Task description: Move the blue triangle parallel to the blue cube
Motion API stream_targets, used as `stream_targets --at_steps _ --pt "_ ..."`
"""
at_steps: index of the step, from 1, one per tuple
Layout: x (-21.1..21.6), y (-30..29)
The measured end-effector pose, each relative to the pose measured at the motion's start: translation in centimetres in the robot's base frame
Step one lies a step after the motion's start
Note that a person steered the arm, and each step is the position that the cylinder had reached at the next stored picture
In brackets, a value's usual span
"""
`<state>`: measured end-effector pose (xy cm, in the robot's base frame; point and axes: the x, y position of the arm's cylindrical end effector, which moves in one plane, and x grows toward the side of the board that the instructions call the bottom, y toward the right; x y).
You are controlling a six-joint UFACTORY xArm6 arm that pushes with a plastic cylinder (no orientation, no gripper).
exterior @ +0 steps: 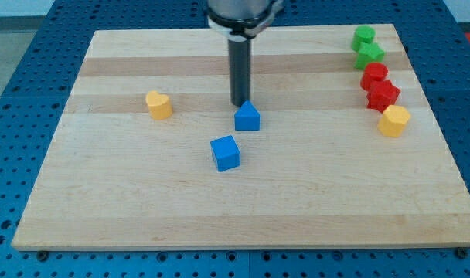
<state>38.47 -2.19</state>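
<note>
While my tip (240,104) (matte rod) seemingly touches the blue triangle (248,117), no jaws show.

A pale, smooth-sanded wooden board (103,193) (grain running in long bands) carries matt plastic-looking blocks, among them the blue triangle (248,117) and blue cube (226,153).

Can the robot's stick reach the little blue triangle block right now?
Probably yes. My tip sits right behind the blue triangle block, toward the view's top, seemingly touching it. Nothing lies between them; the blue cube sits beyond, toward the view's bottom.
</note>
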Motion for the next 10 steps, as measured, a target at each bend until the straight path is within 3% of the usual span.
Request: stream_targets --at_steps 4,8,10 --pt "2.8 -1.1" --pt "3.6 6.8" --pt "5.9 8.7"
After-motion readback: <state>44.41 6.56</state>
